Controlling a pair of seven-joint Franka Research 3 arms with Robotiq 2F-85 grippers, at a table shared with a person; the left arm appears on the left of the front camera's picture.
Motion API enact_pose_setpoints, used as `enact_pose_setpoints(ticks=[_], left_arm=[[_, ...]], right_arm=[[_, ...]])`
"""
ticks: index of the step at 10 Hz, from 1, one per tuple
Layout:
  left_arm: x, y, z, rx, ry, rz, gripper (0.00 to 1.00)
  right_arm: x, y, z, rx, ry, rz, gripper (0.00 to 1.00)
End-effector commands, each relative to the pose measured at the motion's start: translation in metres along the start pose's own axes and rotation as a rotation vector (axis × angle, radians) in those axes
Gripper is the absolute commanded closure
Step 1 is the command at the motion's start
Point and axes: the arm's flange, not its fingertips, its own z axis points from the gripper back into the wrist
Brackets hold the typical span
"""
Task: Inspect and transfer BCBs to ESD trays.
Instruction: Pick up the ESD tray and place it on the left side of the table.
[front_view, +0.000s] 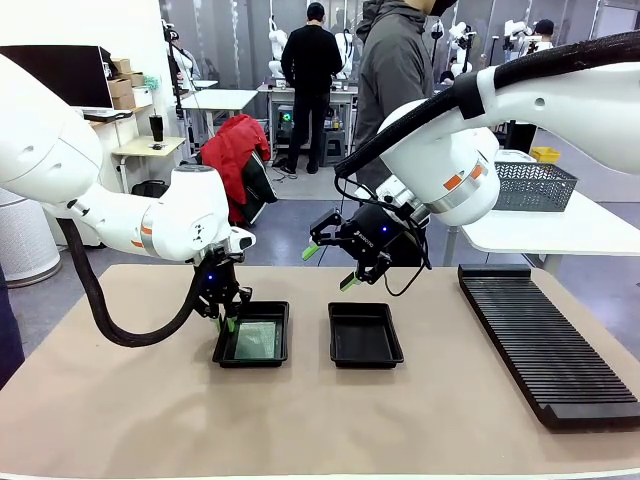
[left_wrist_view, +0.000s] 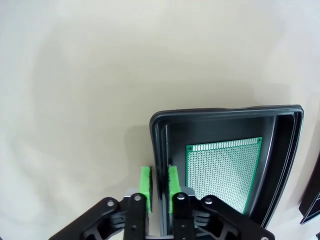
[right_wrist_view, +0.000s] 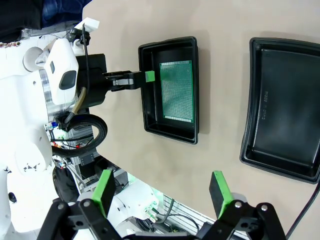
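Now left gripper (left_wrist_view: 159, 184): green pads narrow, pinching side wall of glossy black shallow plastic tray (left_wrist_view: 220, 127). Thin perforated green rectangular board (left_wrist_view: 222, 172) flat inside. Right gripper (front_view: 329, 267) spread wide above second black tray (front_view: 365, 358). Matte beige tabletop (front_view: 300, 420); long ribbed black rack (front_view: 545, 345) at right; busy lab behind.

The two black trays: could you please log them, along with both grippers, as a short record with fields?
left tray: holds one green board, lying flat
right tray: empty, beside the left tray on the table
left gripper: appears closed on the left tray's left wall, one pad inside, one outside
right gripper: open, holding nothing, raised above the table near the right tray
rack: long, black, at the table's right side
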Motion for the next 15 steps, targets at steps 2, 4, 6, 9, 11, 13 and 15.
enact_pose_setpoints(ticks=[2, 4, 6, 9, 11, 13, 15], left_arm=[[-0.004, 0.006, 0.0, -0.021, 0.01, -0.01, 0.95], [-0.004, 0.007, 0.001, -0.027, 0.013, -0.004, 1.0], [-0.004, 0.008, 0.003, -0.035, 0.011, 0.001, 1.0], [0.0, 0.001, 0.001, -0.019, 0.006, 0.008, 1.0], [0.0, 0.001, 0.001, -0.019, 0.006, 0.008, 1.0], [-0.001, 0.011, 0.004, -0.085, 0.009, -0.005, 0.97], [-0.002, 0.03, 0.008, -0.151, 0.0, -0.021, 0.97]], right_arm=[[0.0, 0.001, 0.0, -0.005, 0.0, 0.001, 0.0], [0.0, 0.001, 0.0, -0.005, 0.0, 0.001, 0.0], [0.0, 0.001, 0.0, -0.005, 0.0, 0.001, 0.0], [0.0, 0.001, 0.0, -0.005, 0.0, 0.001, 0.0], [0.0, 0.001, 0.0, -0.005, 0.0, 0.001, 0.0], [0.0, 0.001, 0.0, -0.005, 0.0, 0.001, 0.0], [0.0, 0.001, 0.0, -0.005, 0.0, 0.001, 0.0]])
